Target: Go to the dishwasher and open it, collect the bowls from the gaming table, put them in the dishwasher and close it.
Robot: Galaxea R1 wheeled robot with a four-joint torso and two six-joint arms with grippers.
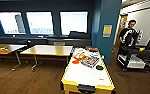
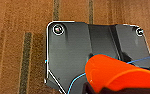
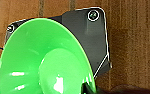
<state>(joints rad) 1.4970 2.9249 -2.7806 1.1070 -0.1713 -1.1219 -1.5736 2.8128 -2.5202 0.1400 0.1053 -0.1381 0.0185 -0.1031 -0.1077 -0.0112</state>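
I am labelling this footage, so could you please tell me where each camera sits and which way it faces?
Head view: high on the robot, facing forward and down at the long white-topped gaming table with the yellow edge; a person stands at right.
Left wrist view: on the left wrist, facing down at brown carpet, with the robot's dark plate and an orange plastic bowl.
Right wrist view: on the right wrist, facing down, with a light green plastic bowl.
Both wrist views share the carpet.
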